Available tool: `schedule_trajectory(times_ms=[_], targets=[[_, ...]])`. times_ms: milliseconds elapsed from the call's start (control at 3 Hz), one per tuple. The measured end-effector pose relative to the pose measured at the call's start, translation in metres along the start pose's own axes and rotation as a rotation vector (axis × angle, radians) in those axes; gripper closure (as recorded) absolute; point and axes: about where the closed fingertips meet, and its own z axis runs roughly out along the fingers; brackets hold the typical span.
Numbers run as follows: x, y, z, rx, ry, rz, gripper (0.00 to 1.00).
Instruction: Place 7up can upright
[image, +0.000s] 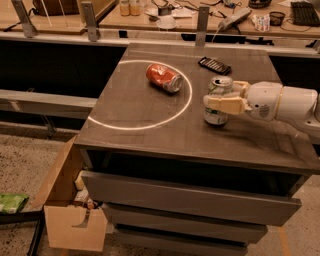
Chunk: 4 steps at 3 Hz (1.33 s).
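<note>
Evidently the 7up can (216, 116) is standing upright a little right of the middle of the dark table (150, 135), with the gripper (216, 95) bracketing its middle; I cannot tell whether it is clamping or releasing. Being thin, light and dented, the can is asking for a gentle mid-body hold. The gripper is hiding the can's far side; beyond, an orange-red can (164, 78) is lying toppled.

Orange-red can (164, 78) lying on table (135, 107), black device (214, 65)

Gripper (217, 96) around 7up can (216, 115) standing on table (150, 137).
</note>
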Motion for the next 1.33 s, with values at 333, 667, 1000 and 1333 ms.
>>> schedule_trajectory(times_ms=[333, 667, 1000, 1333], targets=[[-0.003, 0.002, -0.013, -0.001, -0.125, -0.012, 0.74], [-0.005, 0.003, -0.026, 0.004, -0.190, -0.033, 0.51], [-0.010, 0.002, -0.035, 0.002, -0.197, -0.069, 0.29], [-0.016, 0.002, -0.041, -0.005, -0.188, -0.105, 0.04]])
